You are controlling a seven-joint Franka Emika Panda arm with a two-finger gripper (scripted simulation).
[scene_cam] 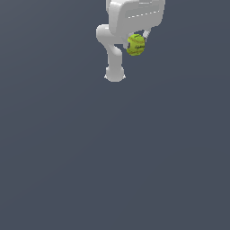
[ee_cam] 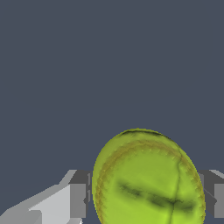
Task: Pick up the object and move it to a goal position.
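Note:
The object is a small yellow-green ball [scene_cam: 135,45] with darker green seam marks. It hangs under the white gripper [scene_cam: 136,44] near the top of the exterior view, well above the grey floor. In the wrist view the ball [ee_cam: 148,183] fills the space between the two fingers [ee_cam: 78,200], which press on its two sides. The gripper is shut on the ball. In the exterior view the fingers are mostly hidden behind the ball and the hand.
The white arm's links [scene_cam: 114,58] stand just to the exterior view's left of the ball. Plain dark grey ground [scene_cam: 112,157] spreads all around. No goal marker shows.

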